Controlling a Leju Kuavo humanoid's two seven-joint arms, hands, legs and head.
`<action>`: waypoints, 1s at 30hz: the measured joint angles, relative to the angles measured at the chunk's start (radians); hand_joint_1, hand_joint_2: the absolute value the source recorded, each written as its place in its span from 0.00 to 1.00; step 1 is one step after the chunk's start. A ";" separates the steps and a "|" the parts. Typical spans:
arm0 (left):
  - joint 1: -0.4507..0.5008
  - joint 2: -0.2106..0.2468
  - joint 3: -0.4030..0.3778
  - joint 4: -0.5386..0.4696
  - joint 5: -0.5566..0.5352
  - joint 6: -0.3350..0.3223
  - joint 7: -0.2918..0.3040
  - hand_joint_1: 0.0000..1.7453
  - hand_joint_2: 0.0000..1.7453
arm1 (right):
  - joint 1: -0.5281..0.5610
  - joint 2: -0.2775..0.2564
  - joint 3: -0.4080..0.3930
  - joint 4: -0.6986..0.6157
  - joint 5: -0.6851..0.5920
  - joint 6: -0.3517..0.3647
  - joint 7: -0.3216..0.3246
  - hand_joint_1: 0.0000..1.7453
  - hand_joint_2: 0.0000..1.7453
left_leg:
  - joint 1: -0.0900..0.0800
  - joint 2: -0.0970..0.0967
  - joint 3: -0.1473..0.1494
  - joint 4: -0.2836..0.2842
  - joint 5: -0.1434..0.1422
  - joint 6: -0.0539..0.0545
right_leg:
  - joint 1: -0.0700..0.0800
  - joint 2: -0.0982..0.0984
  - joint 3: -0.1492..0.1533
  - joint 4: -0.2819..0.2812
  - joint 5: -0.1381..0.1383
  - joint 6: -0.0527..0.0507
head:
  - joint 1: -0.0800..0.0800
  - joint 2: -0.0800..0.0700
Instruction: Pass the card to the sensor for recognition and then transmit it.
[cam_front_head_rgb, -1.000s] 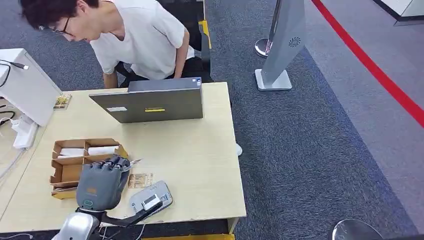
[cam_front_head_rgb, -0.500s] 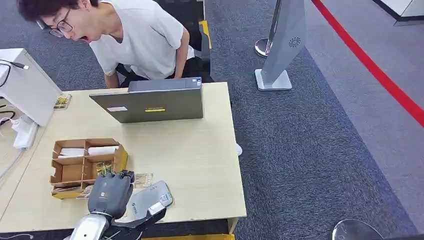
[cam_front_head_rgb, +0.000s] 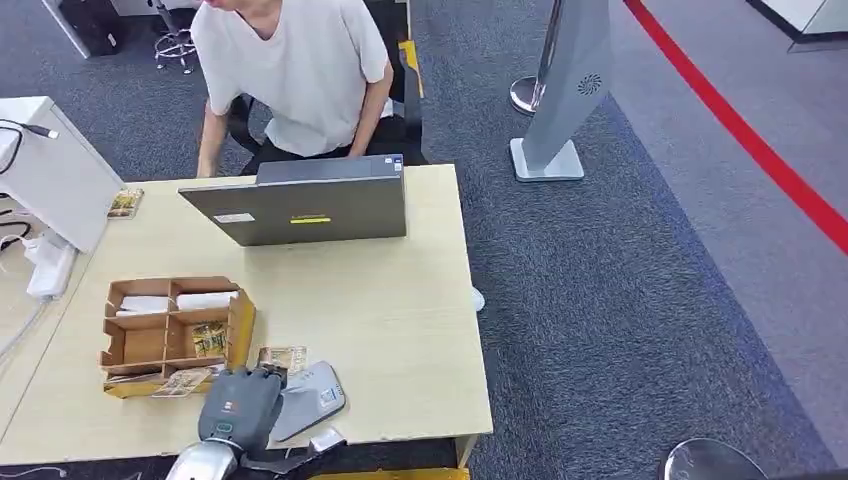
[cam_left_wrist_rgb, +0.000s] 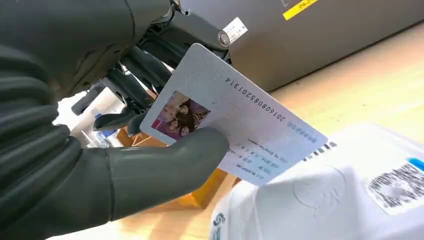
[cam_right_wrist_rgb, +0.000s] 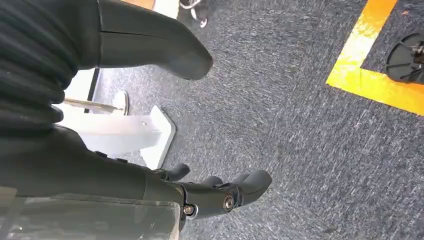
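Observation:
My left hand (cam_front_head_rgb: 240, 405) is at the table's near edge, over the left side of the grey sensor pad (cam_front_head_rgb: 305, 398). In the left wrist view that hand (cam_left_wrist_rgb: 100, 150) pinches a pale card (cam_left_wrist_rgb: 235, 117) with a photo and printed numbers between thumb and fingers, just above the white-grey sensor (cam_left_wrist_rgb: 325, 200). My right hand (cam_right_wrist_rgb: 165, 125) hangs over grey carpet, its fingers apart and holding nothing.
A cardboard divider tray (cam_front_head_rgb: 170, 330) with cards stands left of the hand; loose cards (cam_front_head_rgb: 282, 358) lie beside it. A closed-back laptop (cam_front_head_rgb: 305, 208) sits at the table's far side, with a person (cam_front_head_rgb: 290, 70) seated behind it. A white box (cam_front_head_rgb: 50, 170) stands at the left.
My left hand has drawn back from the tray toward the near edge and rightward onto the sensor, carrying the card. The person behind the laptop has straightened up.

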 joint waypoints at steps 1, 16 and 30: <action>0.000 -0.003 -0.001 0.000 0.000 -0.009 -0.002 1.00 1.00 | -0.001 0.000 -0.003 0.000 0.003 0.000 0.000 0.00 1.00 | 0.000 0.000 0.000 0.000 0.000 0.000 | 0.000 0.000 0.000 0.000 0.000 0.000 | 0.000 0.000; -0.110 0.061 0.053 -0.122 0.000 0.100 0.103 1.00 1.00 | 0.004 0.004 -0.048 -0.005 0.071 0.000 -0.014 0.00 1.00 | 0.001 0.000 0.000 0.000 0.002 -0.002 | 0.001 0.000 0.000 0.001 0.001 -0.001 | 0.000 0.000; -0.256 0.287 0.210 -0.175 0.000 0.151 0.205 1.00 1.00 | 0.007 0.004 -0.067 -0.005 0.129 0.010 -0.034 0.00 1.00 | 0.002 0.000 0.000 0.000 0.002 -0.003 | 0.002 0.000 -0.001 0.001 0.001 -0.002 | 0.000 0.000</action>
